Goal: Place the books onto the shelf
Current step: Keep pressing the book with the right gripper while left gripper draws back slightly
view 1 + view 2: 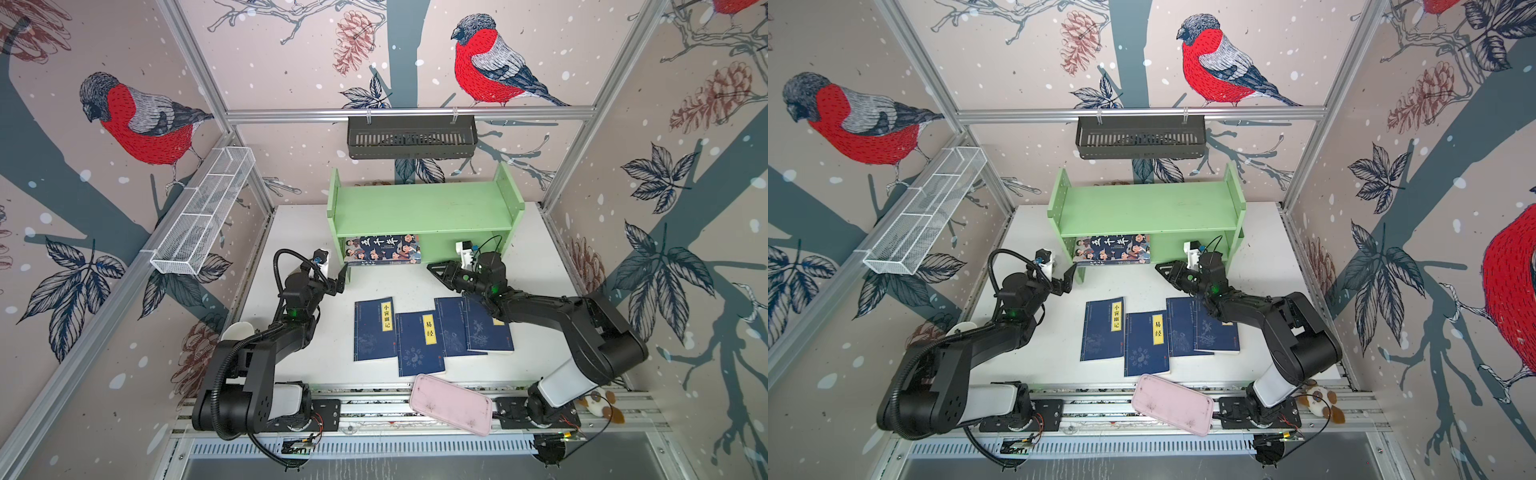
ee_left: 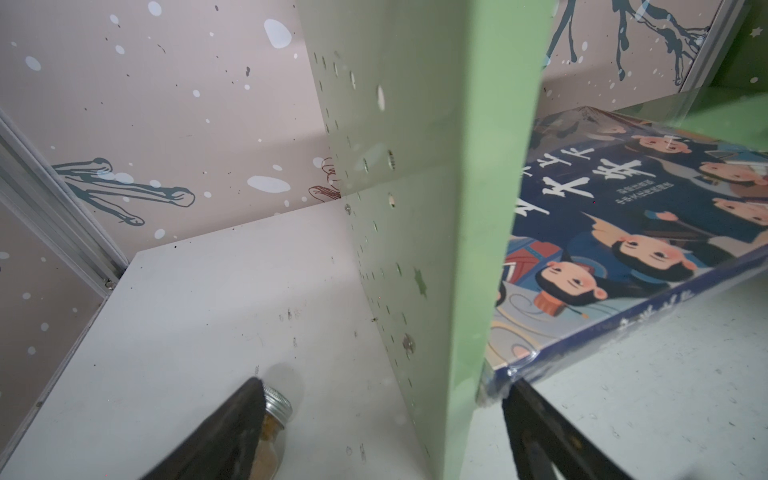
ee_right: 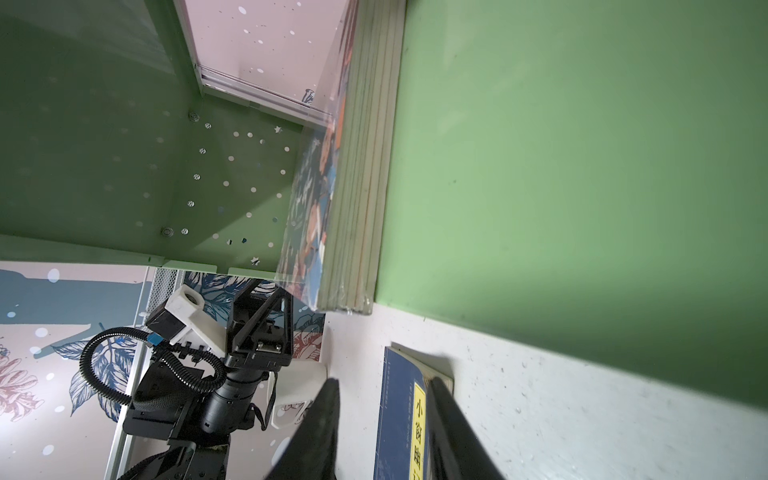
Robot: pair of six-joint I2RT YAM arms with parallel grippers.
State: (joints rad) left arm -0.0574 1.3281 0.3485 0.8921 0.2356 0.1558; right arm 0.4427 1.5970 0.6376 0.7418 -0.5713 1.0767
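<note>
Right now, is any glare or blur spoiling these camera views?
Left wrist view: glare streaks the cartoon book's plastic wrap, and the near shelf panel is soft. Right wrist view: the fingertips are out of focus, the navy book's label readable. Both top views: evenly lit, sharp.

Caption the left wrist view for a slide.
Left end effector open at the shelf side panel, cartoon book lying inside.

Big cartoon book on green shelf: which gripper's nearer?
Left. The left gripper is by a corner of the big cartoon book; the right gripper hangs apart past its other end.
</note>
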